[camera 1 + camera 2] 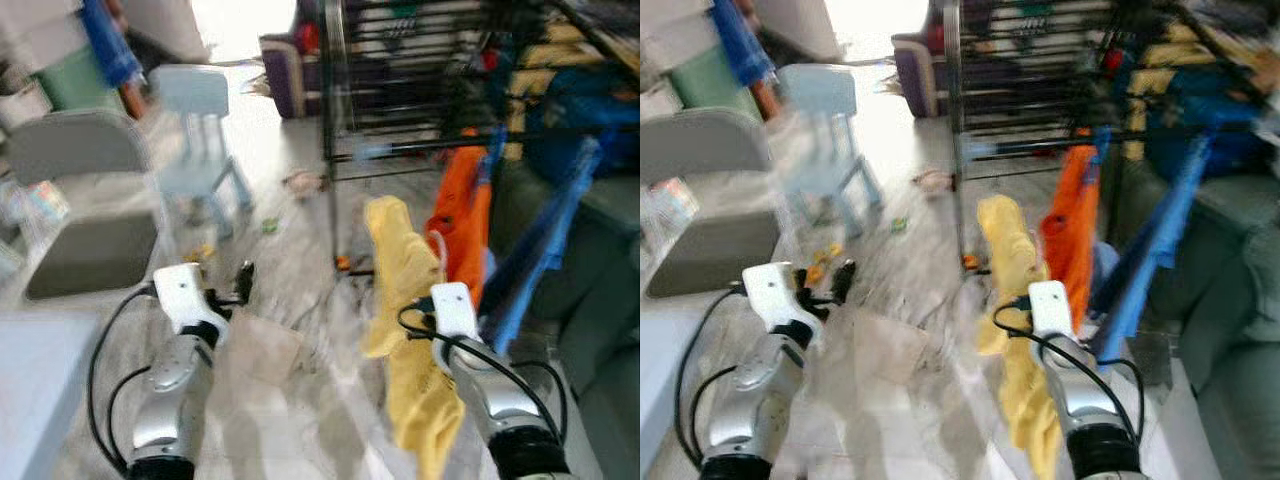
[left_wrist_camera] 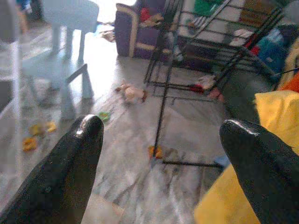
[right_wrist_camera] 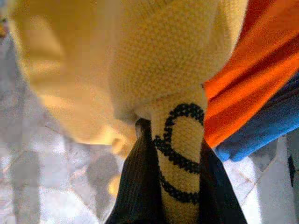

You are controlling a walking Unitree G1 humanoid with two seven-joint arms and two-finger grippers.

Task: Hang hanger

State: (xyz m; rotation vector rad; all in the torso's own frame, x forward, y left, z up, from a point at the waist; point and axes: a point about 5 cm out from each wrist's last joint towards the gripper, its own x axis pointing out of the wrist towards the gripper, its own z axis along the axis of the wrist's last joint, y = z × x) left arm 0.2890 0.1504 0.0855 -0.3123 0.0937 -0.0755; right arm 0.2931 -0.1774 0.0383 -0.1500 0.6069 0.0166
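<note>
A yellow knitted garment (image 1: 400, 290) hangs in front of me, between my two arms. My right gripper (image 3: 180, 186) is shut on a fold of it that carries a dark ring pattern (image 3: 180, 135). I cannot make out a hanger inside the cloth. My left gripper (image 2: 159, 154) is open and holds nothing; it sits low on the left, above the floor (image 1: 243, 280). The black drying rack (image 1: 335, 150) stands just beyond the yellow garment. An orange garment (image 1: 462, 215) and a blue one (image 1: 545, 240) hang from it on the right.
A grey chair (image 1: 85, 200) and a pale blue child's chair (image 1: 200, 130) stand on the left. A white table edge (image 1: 30, 370) is at the near left. A grey sofa (image 1: 600, 300) lies on the right, a purple seat (image 1: 285, 65) at the back. Small toys (image 2: 133, 93) litter the floor.
</note>
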